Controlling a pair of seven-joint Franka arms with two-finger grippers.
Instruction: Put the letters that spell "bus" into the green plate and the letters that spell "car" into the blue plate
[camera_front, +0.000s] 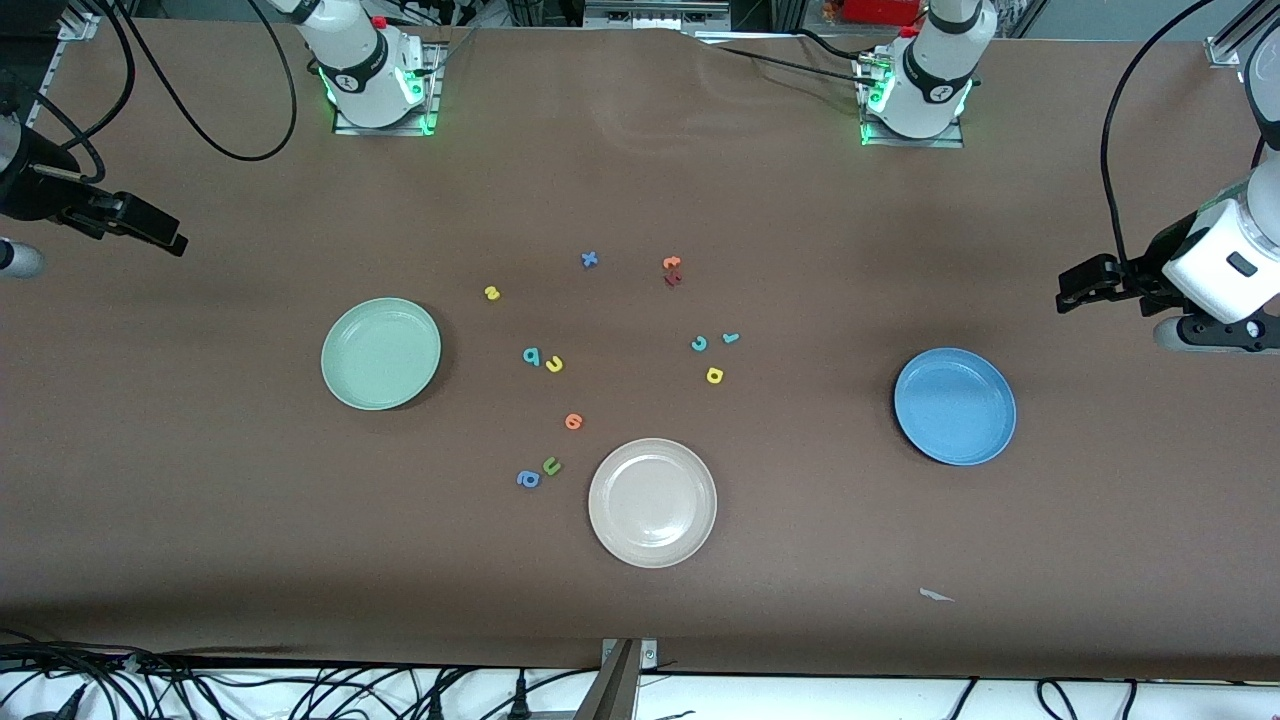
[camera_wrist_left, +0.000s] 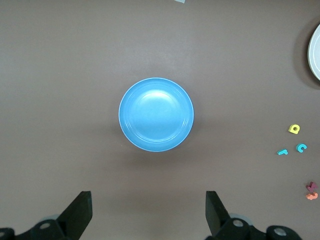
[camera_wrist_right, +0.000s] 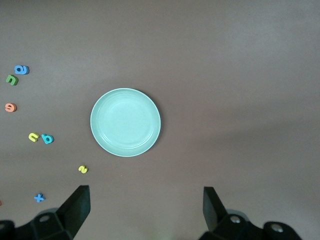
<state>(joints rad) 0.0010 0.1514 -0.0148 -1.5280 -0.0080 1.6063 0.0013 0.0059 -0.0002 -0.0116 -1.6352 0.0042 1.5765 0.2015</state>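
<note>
The green plate lies toward the right arm's end, the blue plate toward the left arm's end; nothing is in either. Between them lie the teal b close beside the yellow u, and a yellow letter farther from the front camera. Closer to the blue plate are the teal c, teal r and yellow a. My right gripper waits open in the air at its table end. My left gripper does the same at its end.
A beige-white plate sits nearest the front camera. Beside it lie the orange s, a green u and a blue a. A blue x and two orange-red letters lie nearer the bases.
</note>
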